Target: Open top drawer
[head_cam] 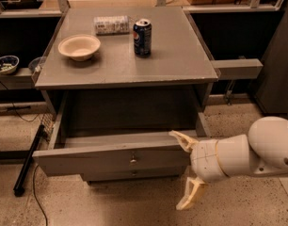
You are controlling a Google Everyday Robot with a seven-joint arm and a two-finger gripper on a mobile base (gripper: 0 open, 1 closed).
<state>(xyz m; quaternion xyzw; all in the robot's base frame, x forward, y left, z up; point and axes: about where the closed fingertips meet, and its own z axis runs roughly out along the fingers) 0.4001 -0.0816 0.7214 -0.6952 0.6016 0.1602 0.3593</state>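
Standing pulled well out of the grey cabinet, the top drawer fills the lower centre of the view. Its flat front faces the camera w/ a small round knob at centre. Judging from this, the opening looks basically done: the box is out far enough that its left side wall and floor show, tho whether it's at full travel can't be told. Just under it, a slimmer drawer front sits closed.

At the drawer's right end is the gripper, its two cream fingers spread wide, holding nothing. The upper finger overlaps the front's top right corner (touching or just in front, can't tell) and the lower one points down at the floor. It's apart from the knob. What's left, prob.: back the arm away, or one last pull if more travel is wanted.

Around, L to R:
- a small patterned dish on a low side shelf, far left
- a black bar lying on the floor beside the drawer's left corner, w/ a cable near it
- on the surface, a pale bowl, a pale can lying on its side behind it, then an upright blue soda can

Nothing sits in front of the drawer; the bar is the closest thing, off to the side.
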